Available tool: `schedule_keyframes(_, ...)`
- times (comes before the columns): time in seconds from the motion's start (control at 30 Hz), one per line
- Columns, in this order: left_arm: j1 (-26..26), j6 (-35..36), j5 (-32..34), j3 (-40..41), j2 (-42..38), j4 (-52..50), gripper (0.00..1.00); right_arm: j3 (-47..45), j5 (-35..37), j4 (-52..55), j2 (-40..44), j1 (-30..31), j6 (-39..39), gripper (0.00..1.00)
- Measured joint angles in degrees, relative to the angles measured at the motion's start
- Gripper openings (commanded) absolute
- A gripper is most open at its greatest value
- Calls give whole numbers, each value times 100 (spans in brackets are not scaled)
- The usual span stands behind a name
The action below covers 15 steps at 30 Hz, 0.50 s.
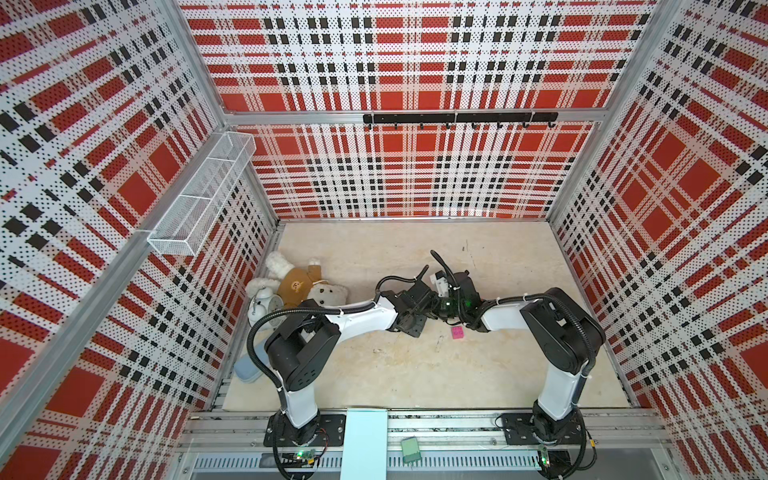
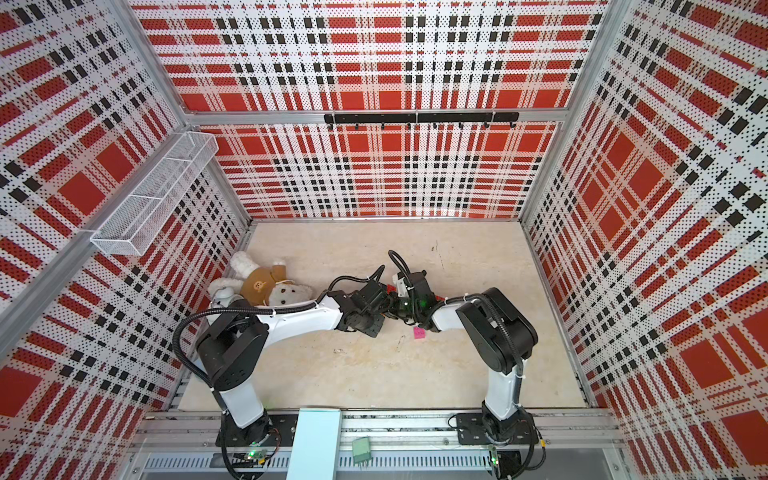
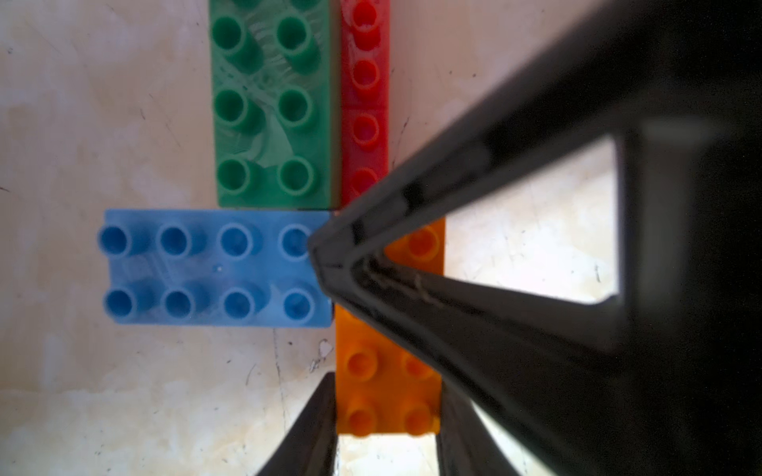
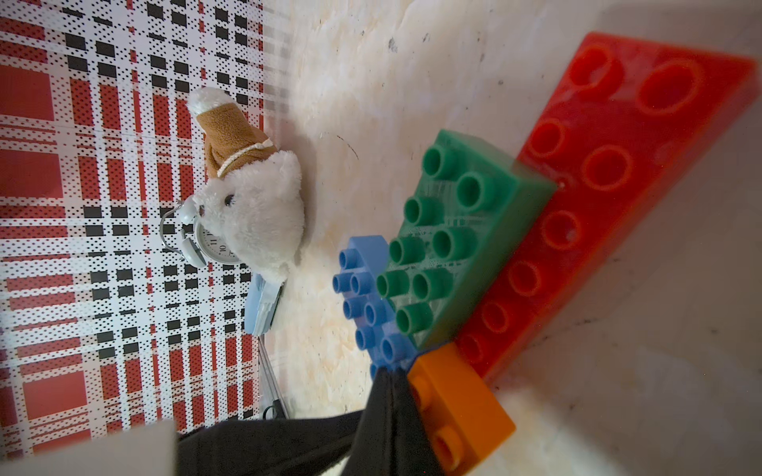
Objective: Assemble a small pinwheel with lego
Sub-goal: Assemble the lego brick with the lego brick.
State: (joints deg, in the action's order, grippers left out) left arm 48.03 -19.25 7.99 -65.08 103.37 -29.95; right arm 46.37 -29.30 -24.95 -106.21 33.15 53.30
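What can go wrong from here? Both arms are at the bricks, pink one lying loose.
1. The left fingers clasp the orange brick; a skewed pull-off may tug it off its neighbours.
2. The shut right fingers sit where the blue brick meets orange, close to the left fingers; a slip could bump them together.
3. The pink brick lies loose beside the right arm; a sweep could knock it away.

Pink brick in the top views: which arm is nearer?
Right. The right arm passes close beside the pink brick; the left arm ends farther off, on its other side.
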Motion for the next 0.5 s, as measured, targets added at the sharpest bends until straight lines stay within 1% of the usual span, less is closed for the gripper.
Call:
schedule_keyframes(0.1, 0, 2, 0, 0, 0, 9, 46, -39, 2, -85, 0, 0, 11, 0)
schedule_keyframes(0.23, 0, 0, 0, 0, 0, 24, 53, -35, 2, -76, 0, 0, 7, 0)
schedule_keyframes(0.4, 0, 0, 0, 0, 0, 68, 57, 9, 2, 4, 0, 0, 2, 0)
schedule_keyframes(0.5, 0, 0, -9, 2, -2, 90, 64, 50, 2, 83, 0, 0, 2, 0)
